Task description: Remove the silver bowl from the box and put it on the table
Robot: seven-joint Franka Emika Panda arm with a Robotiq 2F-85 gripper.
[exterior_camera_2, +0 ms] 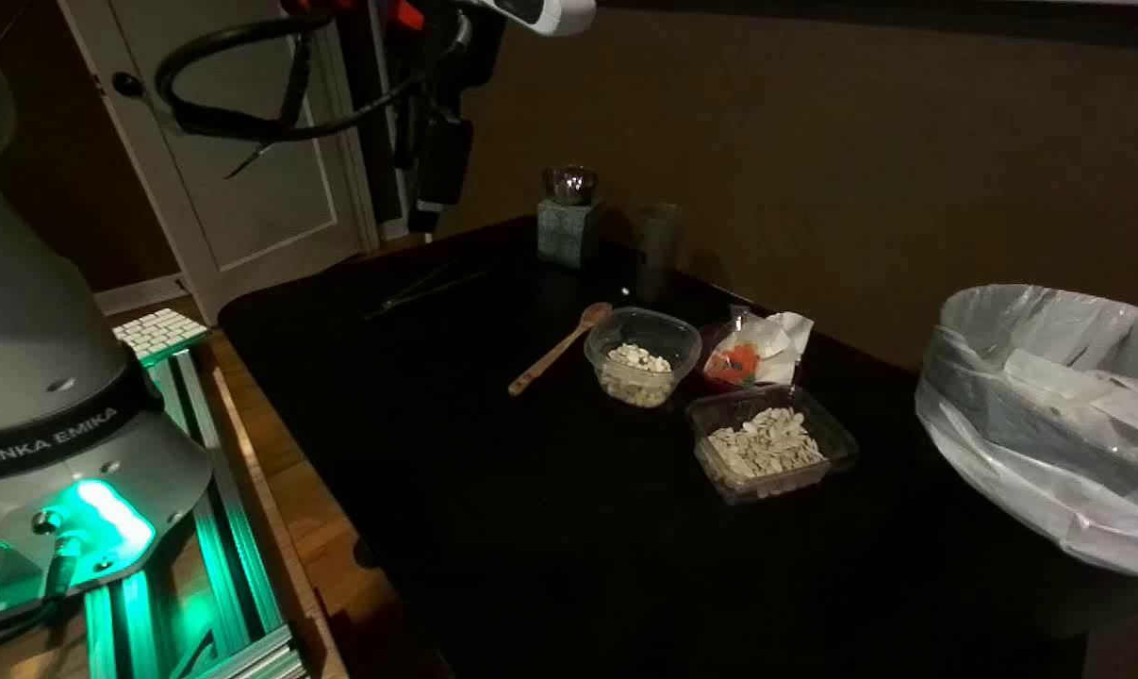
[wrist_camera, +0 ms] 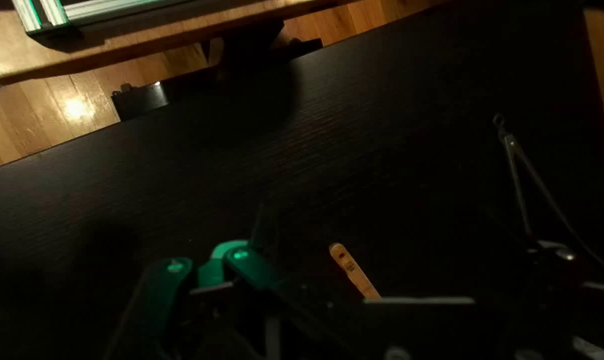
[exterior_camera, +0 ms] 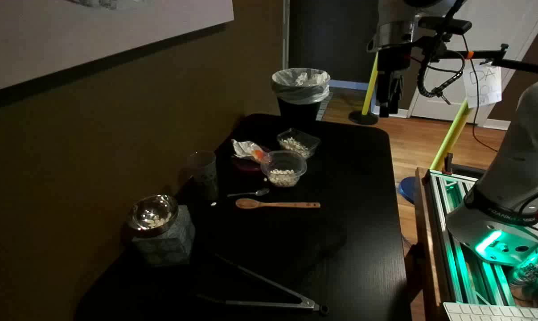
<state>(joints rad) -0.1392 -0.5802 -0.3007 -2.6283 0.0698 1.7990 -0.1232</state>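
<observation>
Plainly, the silver bowl (exterior_camera: 154,215) perches atop the box (exterior_camera: 166,244), perhaps raised for grasping; well apart from the box, the tool (exterior_camera: 389,105) hangs empty, jaws spread.

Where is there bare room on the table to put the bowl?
Bare table lies between the wooden spoon and tongs, and from the tub to the robot-side edge. It is crowded around the paper, tub and tray; the box and cup stand near the wall.
</observation>
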